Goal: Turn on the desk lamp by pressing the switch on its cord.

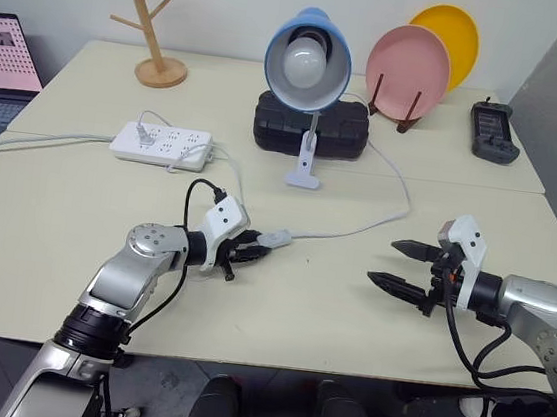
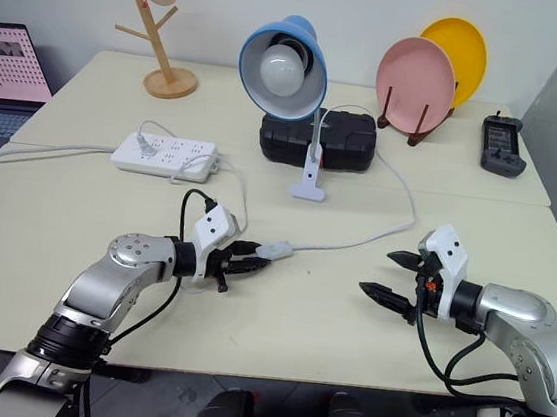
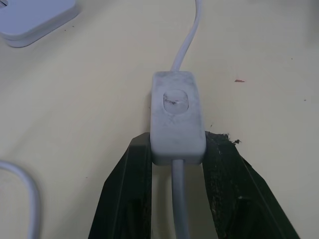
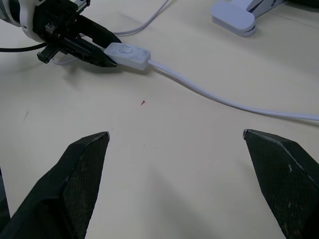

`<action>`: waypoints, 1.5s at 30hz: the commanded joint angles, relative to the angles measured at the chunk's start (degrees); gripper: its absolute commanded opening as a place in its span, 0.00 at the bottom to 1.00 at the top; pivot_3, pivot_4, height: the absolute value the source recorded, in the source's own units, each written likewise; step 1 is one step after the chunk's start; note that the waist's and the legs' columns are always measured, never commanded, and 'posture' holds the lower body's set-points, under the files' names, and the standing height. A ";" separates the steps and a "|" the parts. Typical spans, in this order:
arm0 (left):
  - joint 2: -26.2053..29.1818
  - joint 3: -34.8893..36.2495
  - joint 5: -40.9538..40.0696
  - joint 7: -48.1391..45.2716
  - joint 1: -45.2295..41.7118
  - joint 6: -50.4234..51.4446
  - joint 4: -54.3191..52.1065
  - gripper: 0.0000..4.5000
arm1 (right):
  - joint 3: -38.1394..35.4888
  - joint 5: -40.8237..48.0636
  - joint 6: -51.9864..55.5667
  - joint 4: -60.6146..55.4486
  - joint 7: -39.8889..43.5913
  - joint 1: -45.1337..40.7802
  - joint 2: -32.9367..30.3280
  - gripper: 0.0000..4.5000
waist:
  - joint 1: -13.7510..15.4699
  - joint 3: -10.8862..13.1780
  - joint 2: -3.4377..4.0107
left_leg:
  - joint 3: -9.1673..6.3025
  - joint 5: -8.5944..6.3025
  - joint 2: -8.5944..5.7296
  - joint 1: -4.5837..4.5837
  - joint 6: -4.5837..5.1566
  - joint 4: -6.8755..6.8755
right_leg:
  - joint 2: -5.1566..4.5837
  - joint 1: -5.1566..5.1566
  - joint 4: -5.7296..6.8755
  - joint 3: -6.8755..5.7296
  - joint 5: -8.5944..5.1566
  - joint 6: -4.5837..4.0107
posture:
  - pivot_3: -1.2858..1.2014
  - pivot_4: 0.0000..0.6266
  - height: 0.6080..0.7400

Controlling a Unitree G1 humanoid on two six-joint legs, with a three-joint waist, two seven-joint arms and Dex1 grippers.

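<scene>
On the tabletop (image 1: 73, 246):
Left claw (image 3: 177, 149): clamps the switch (image 3: 175, 117); rocker visible up close.
Right claw (image 1: 398, 265): gapes wide at 3 o'clock.

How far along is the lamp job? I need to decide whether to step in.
Done: the left gripper is shut on the switch, clamping its near end by the sides. In hand: steadying it on the table. Left: the rocker looks unpressed and the desk lamp bulb looks unlit; the right gripper hangs open, apart from the switch.
</scene>
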 commanded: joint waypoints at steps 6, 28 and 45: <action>-2.03 3.96 -7.08 0.42 -2.06 6.95 -5.18 0.24 | -2.69 4.86 3.15 -1.81 -1.83 -0.59 2.13 1.00 | 0.00 0.00 0.00 | 0.00 0.00 0.00 0.00 0.00 0.00 | 0.00 0.00 0.00 0.00 0.00 0.00 | 0.52 0.24 1.00; -7.38 -0.57 -9.12 3.66 -3.86 2.89 -13.11 0.24 | 2.37 76.52 -3.84 -0.61 -70.55 -2.75 24.18 1.00 | -0.16 -0.03 -0.04 | -0.04 0.02 0.01 -0.07 0.04 0.00 | 0.04 -0.02 -0.01 0.06 0.05 -0.05 | 0.52 0.24 1.00; -9.87 -0.34 -10.34 5.85 -3.68 4.53 -14.79 0.24 | 5.00 75.01 -5.08 3.01 -70.91 -6.16 24.27 1.00 | -0.16 -0.03 -0.04 | -0.04 0.02 0.01 -0.10 0.04 0.00 | 0.03 -0.04 -0.03 0.05 0.05 -0.07 | 0.52 0.24 1.00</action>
